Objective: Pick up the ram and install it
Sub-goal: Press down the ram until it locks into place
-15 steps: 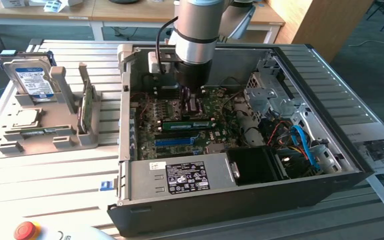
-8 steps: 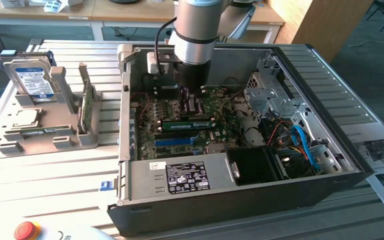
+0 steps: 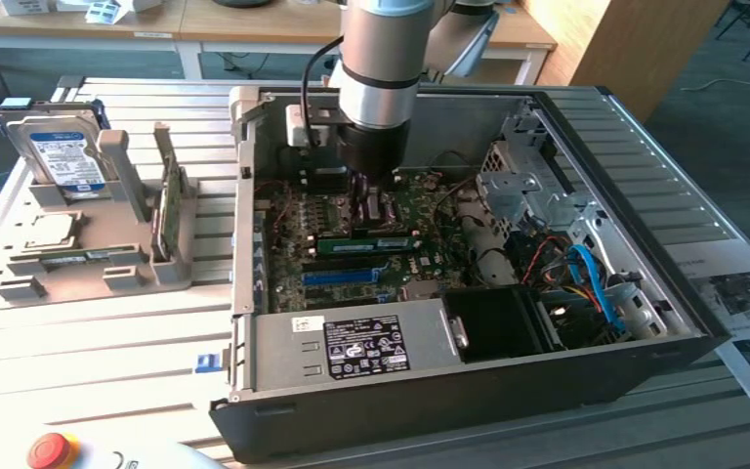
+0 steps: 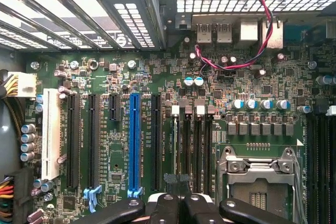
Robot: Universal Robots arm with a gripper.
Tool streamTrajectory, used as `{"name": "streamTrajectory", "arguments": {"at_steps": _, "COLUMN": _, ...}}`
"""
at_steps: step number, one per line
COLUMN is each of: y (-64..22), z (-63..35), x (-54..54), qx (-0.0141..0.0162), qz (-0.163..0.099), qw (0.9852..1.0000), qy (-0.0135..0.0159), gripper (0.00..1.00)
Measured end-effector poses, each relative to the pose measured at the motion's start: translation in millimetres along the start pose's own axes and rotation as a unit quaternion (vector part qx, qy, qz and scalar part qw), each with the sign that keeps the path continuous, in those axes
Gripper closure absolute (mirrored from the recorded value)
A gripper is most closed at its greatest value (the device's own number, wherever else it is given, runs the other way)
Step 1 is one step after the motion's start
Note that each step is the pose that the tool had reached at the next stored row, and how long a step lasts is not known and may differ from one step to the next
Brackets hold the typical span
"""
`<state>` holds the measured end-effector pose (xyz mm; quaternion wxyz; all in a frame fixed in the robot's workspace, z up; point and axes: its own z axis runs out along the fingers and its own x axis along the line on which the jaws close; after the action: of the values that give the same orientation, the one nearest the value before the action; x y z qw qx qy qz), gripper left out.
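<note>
Green ram point(image 3: 372, 236) stands in a motherboard point(image 4: 157, 129) slot inside the open case point(image 3: 662, 322)

Gripper point(image 3: 364, 186) hangs over the board, just above the ram; fingers point(image 4: 167, 209) pressed together, pinching nothing visible; hard drive point(image 3: 65, 156) stands well apart in the rack point(image 3: 114, 264).
</note>
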<state>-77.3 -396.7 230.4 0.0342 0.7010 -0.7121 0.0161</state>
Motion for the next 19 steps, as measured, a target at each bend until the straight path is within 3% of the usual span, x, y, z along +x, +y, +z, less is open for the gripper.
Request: {"name": "streamTrajectory", "arguments": {"at_steps": 19, "y": -0.1, "z": 4.9, "x": -0.3, "qx": -0.0001, "qz": 0.000, "qw": 1.0000, "qy": 0.0001, "gripper": 0.90}}
